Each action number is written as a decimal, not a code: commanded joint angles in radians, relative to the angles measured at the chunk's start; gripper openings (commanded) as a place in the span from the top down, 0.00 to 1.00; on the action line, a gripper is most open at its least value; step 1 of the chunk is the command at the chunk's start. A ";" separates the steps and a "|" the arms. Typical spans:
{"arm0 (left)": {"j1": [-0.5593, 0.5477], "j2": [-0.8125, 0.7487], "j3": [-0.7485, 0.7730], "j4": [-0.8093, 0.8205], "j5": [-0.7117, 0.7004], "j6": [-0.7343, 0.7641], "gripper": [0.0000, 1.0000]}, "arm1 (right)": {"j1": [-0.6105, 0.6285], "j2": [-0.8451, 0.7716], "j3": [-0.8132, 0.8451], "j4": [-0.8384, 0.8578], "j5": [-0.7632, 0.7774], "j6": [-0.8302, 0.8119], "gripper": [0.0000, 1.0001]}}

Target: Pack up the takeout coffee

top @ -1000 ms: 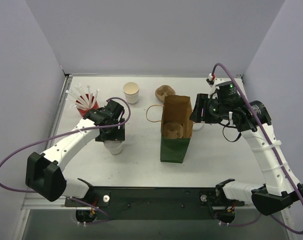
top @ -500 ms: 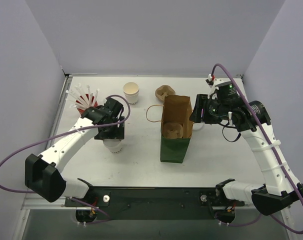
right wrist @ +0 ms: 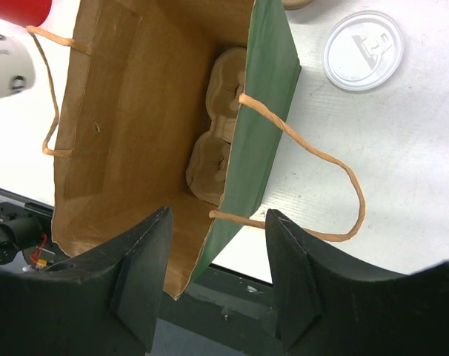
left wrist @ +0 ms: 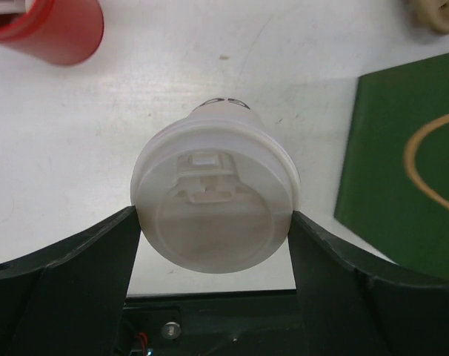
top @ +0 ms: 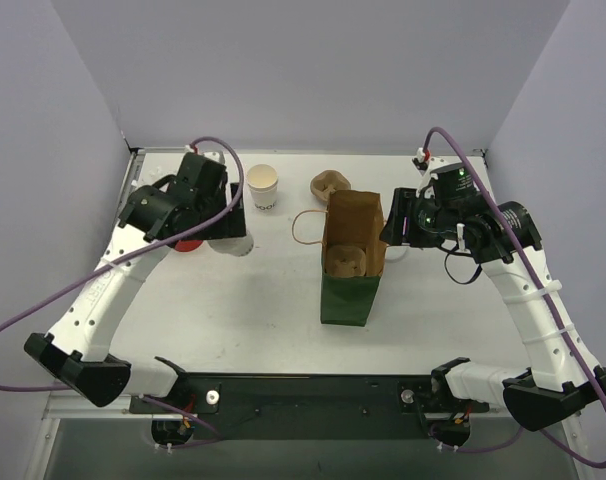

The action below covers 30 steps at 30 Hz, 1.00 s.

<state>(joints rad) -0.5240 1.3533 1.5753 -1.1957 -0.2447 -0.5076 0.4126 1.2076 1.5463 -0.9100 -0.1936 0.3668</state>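
The takeout coffee [left wrist: 213, 200], a white paper cup with a white lid, hangs above the table. My left gripper [left wrist: 215, 230] is shut on it, with a finger pressing each side of the lid. From above, the cup [top: 235, 243] shows under the raised left gripper [top: 221, 230], left of the green paper bag [top: 351, 285]. The bag stands open with a brown pulp carrier [right wrist: 217, 133] at its bottom. My right gripper [right wrist: 217, 274] is open, its fingers either side of the bag's right wall [right wrist: 254, 141] without pinching it.
An open white paper cup [top: 263, 186] stands at the back. The red cup of straws [left wrist: 54, 26] is at back left, mostly under the left arm. A loose pulp piece [top: 329, 183] lies behind the bag. A flat white lid [right wrist: 363, 50] lies right of it.
The left arm has risen and swung back and to the left, carrying the lidded cup up off the table. The right arm and the bag have not moved.
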 commanded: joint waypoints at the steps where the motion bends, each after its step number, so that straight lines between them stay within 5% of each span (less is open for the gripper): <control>1: -0.025 0.013 0.228 -0.056 0.008 0.001 0.57 | -0.006 -0.026 0.029 -0.021 0.065 0.012 0.52; 14: -0.272 0.299 0.897 -0.246 -0.018 -0.028 0.59 | -0.034 0.046 0.054 0.013 0.071 0.009 0.52; 30: -0.416 0.402 0.922 -0.189 0.044 -0.048 0.59 | -0.009 0.004 -0.113 0.118 0.060 0.067 0.62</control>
<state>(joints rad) -0.9264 1.7363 2.4603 -1.3560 -0.2104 -0.5461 0.3893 1.2507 1.4643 -0.8227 -0.1364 0.4023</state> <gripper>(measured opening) 0.860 0.404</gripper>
